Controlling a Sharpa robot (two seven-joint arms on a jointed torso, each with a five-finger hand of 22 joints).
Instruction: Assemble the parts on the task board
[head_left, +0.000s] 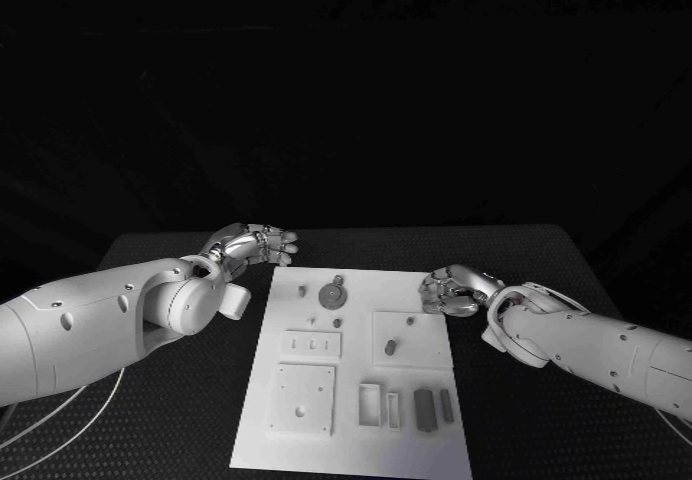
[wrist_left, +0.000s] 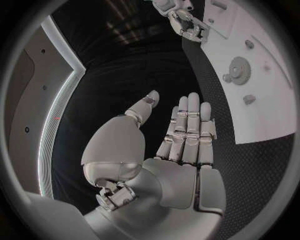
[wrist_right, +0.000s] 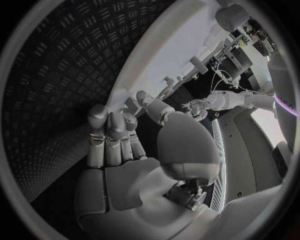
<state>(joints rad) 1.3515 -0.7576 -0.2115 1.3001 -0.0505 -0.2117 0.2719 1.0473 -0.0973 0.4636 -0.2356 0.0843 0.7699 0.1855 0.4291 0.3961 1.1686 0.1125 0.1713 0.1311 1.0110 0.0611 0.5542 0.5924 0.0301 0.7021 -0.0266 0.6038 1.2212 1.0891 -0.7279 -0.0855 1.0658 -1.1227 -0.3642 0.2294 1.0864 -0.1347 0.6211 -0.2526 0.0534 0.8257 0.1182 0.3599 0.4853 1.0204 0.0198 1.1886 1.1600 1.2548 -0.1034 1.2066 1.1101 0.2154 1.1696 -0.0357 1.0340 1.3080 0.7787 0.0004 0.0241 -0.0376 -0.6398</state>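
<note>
Between left hand (head_left: 254, 243) and right hand (head_left: 453, 291): task board (head_left: 418, 450).

Task board (head_left: 361, 400): white rectangular plate, flat on the worktop, long side running away from the robot. Parts on it are grey. Round gear-like disc (head_left: 333, 294) near the far end, small peg (head_left: 302, 291) just beside it. Oval piece (head_left: 389, 347) sits on a raised square block mid-board. Near end: dark rectangular bar (head_left: 424, 408) lying flat beside a thinner strip (head_left: 447, 405), next to pale slotted holders.
</note>
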